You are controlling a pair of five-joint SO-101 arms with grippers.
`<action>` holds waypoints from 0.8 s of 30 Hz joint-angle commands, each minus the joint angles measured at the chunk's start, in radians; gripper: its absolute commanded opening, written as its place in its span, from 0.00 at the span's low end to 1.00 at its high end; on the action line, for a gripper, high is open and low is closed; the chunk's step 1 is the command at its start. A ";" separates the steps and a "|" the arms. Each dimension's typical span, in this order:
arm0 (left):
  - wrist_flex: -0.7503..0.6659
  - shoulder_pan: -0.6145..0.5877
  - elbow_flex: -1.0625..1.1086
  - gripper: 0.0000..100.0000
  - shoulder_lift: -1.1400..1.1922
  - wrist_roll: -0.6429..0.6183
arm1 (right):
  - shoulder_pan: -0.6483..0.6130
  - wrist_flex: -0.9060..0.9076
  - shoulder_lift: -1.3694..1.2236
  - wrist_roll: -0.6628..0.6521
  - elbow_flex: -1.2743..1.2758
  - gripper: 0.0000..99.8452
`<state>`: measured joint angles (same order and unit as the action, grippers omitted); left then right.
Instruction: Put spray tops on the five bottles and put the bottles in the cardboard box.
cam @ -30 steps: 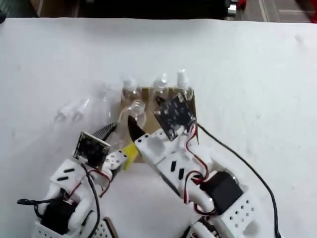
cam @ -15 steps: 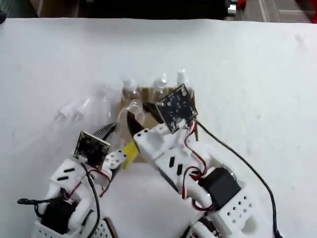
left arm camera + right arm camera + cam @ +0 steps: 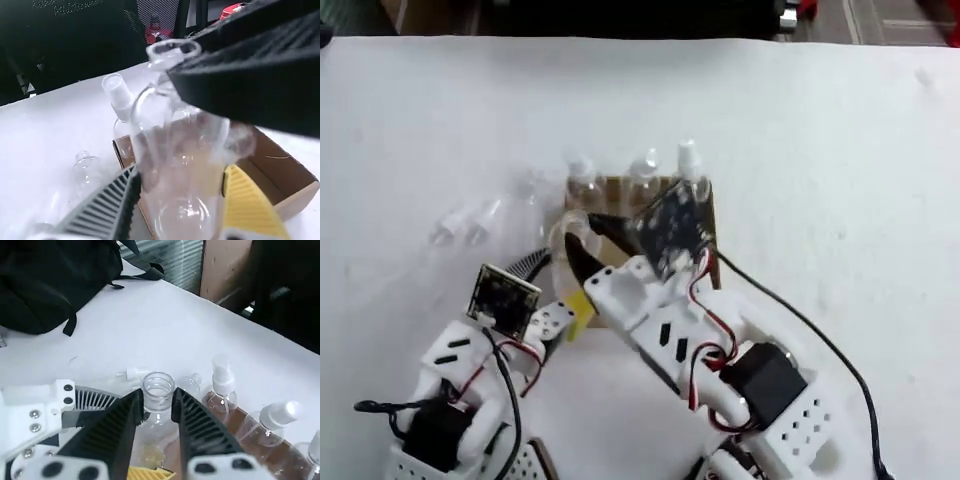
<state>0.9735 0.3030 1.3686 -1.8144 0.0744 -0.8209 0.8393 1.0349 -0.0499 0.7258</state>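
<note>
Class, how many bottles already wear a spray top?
3 capped bottles, in a row inside the cardboard box: first, second, third. The right arm may hide others.

Cardboard box (image 3: 616,188) mostly hidden under right arm (image 3: 720,350); bottle (image 3: 180,165) base cut off, left wrist view.

This looks like an office or a small robotics lab room. The table (image 3: 840,140) has a plain white cover, and a black bag (image 3: 50,280) with loose straps lies on it. Behind the table are what seems to be a black mesh chair back (image 3: 157,17), a brown wooden panel (image 3: 222,267) and a slatted blind (image 3: 167,255).
</note>
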 commanded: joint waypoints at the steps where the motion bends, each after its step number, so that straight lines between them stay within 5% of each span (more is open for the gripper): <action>1: -0.032 -0.001 -0.005 0.23 -0.007 -0.002 | -0.041 -0.015 -0.001 -0.069 -0.002 0.02; 6: -0.032 -0.005 -0.005 0.23 -0.007 -0.002 | 0.012 -0.013 0.068 -0.069 0.000 0.04; 12: -0.032 0.001 -0.005 0.23 -0.007 -0.002 | -0.013 0.002 0.150 -0.068 0.026 0.23; 24: -0.032 0.001 -0.005 0.23 -0.007 -0.002 | -0.019 -0.094 0.147 -0.068 0.087 0.23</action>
<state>0.9720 0.3076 1.3702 -1.8144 0.0790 -0.8316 0.7748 1.1699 -0.1097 0.8270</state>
